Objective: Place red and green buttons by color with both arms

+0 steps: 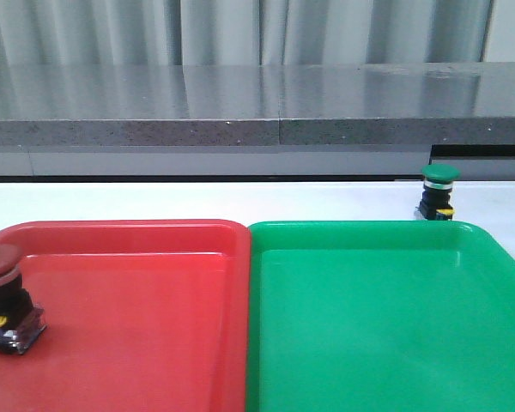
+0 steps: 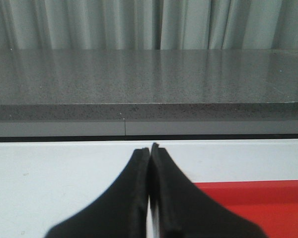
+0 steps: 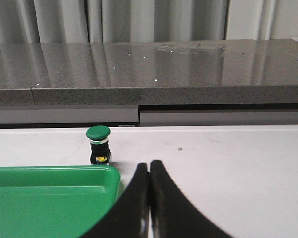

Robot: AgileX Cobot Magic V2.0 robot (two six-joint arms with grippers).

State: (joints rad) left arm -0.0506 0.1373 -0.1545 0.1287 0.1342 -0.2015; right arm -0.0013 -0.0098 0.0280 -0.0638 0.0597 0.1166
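My left gripper (image 2: 150,148) is clenched on nothing, fingertips pressed together above the white table (image 1: 154,202), with a corner of the red tray (image 2: 258,203) beside it. My right gripper (image 3: 149,163) is likewise clenched and empty, over bare table just off the near corner of the green tray (image 3: 44,198).

The red button (image 1: 4,296) stands upright inside the red tray at its left edge, so I judge that half complete. The green button (image 1: 438,190) stands upright on the table just behind the far rim of the green tray, outside it.

Procedure for the step in hand, as I judge it:
1. Release my right jaws wide before approaching.
2. Descend with the fingers either side of the black body below the cap, not on the rounded cap, which may slip.
3. Avoid striking the tray rim.
4. Lift clear of the rim, then set down inside the green tray.

No brand, label or writing is legible on any item.
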